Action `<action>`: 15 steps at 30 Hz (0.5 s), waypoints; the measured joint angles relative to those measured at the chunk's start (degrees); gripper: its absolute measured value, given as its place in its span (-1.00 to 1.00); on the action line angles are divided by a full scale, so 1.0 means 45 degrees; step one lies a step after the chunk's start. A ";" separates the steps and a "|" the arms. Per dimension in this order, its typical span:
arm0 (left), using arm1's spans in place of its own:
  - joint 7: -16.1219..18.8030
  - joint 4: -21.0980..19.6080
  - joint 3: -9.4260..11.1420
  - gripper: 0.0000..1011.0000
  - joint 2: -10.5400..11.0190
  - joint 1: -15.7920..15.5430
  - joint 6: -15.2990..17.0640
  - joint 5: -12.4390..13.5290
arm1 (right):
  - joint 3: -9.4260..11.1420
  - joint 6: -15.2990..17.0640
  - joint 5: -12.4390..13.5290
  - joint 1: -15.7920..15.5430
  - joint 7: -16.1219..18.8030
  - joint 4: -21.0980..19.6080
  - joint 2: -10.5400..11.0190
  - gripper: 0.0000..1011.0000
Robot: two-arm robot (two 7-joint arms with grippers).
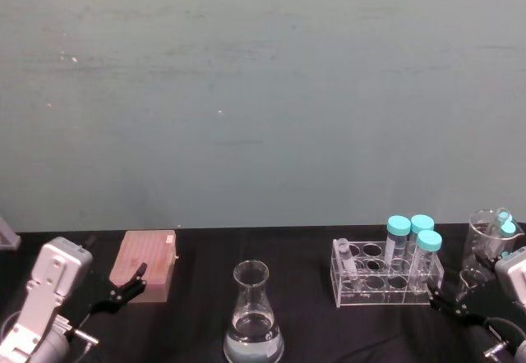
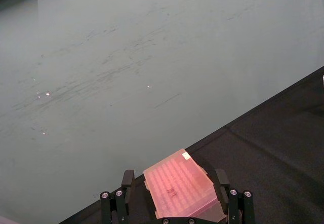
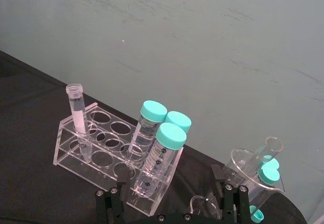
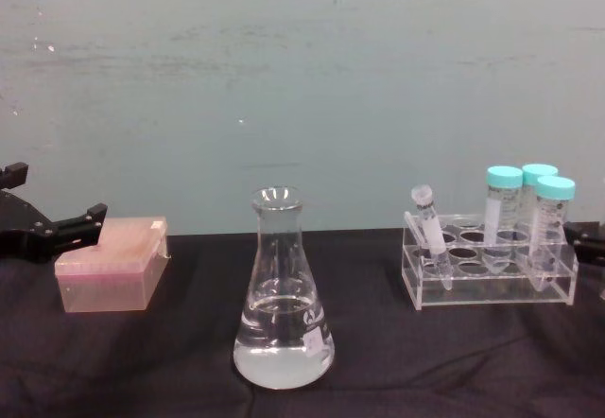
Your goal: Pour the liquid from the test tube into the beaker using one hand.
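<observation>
In the lower centre of the frame the beaker (image 1: 254,318) stands upright on the black desk (image 1: 193,322), with clear liquid (image 1: 254,345) in its wide base. To its right, a clear rack (image 1: 380,291) holds the test tube (image 1: 349,260) at its left end and three teal-capped tubes (image 1: 422,244) at its right. A pink box (image 1: 148,264) lies at lower left, just beside the left end effector (image 1: 131,285). The right end effector (image 1: 441,302) sits at lower right, near a glass container (image 1: 483,236).

— How many of each?
— I count one flask (image 1: 254,318), two open tubes (image 1: 348,258), one rack (image 1: 370,296), three teal-capped tubes (image 1: 399,244) in it, one pink box (image 1: 148,264), one glass cup (image 1: 483,238).
</observation>
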 joint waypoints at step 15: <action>0.0000 0.0000 0.0000 0.98 0.0000 -0.0001 0.0000 0.0000 | -0.0001 0.0000 0.0001 0.0000 0.0001 0.0000 0.0000 0.98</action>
